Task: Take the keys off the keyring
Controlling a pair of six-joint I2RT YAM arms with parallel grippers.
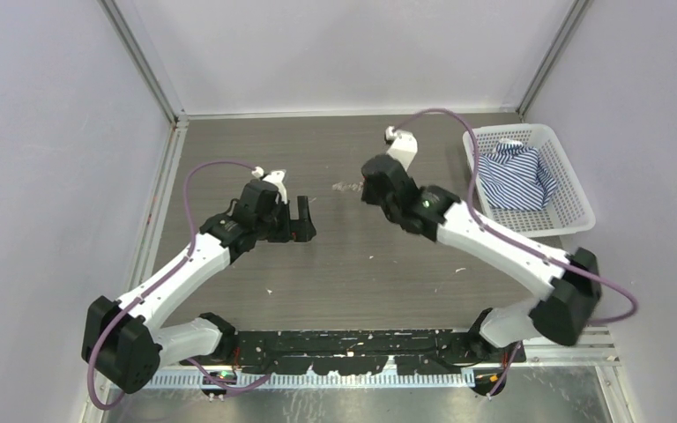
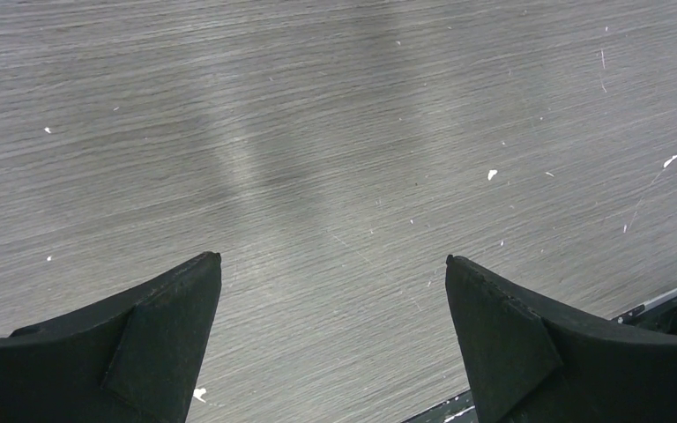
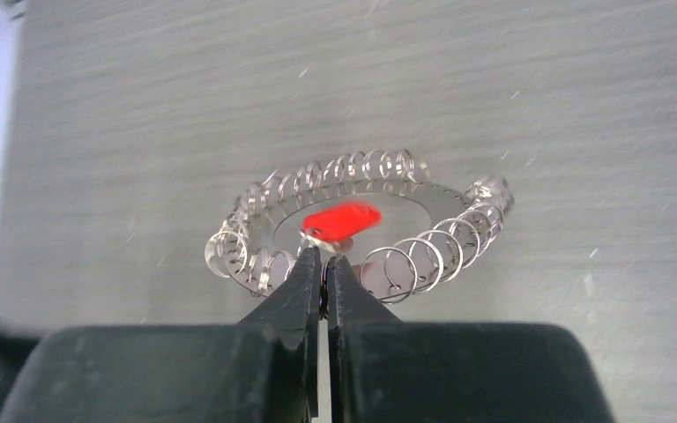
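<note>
The keyring [image 3: 423,198] is a thin silvery ring fringed with a coil of silvery wire loops. A small bright red-headed key [image 3: 342,218] sits at its centre, blurred. My right gripper [image 3: 323,260] is shut on the ring's near edge, just below the red key. In the top view the keyring [image 1: 348,186] glints just left of the right gripper [image 1: 368,189], at mid table. It is held clear of the table. My left gripper [image 1: 302,220] is open and empty, left of the keyring; its wrist view shows its jaws wide apart [image 2: 333,260] over bare table.
A white plastic basket [image 1: 576,181] holding a blue-striped cloth [image 1: 516,176] stands at the right edge of the table. Grey walls close the left, back and right sides. A black rail [image 1: 353,348] runs along the front by the arm bases.
</note>
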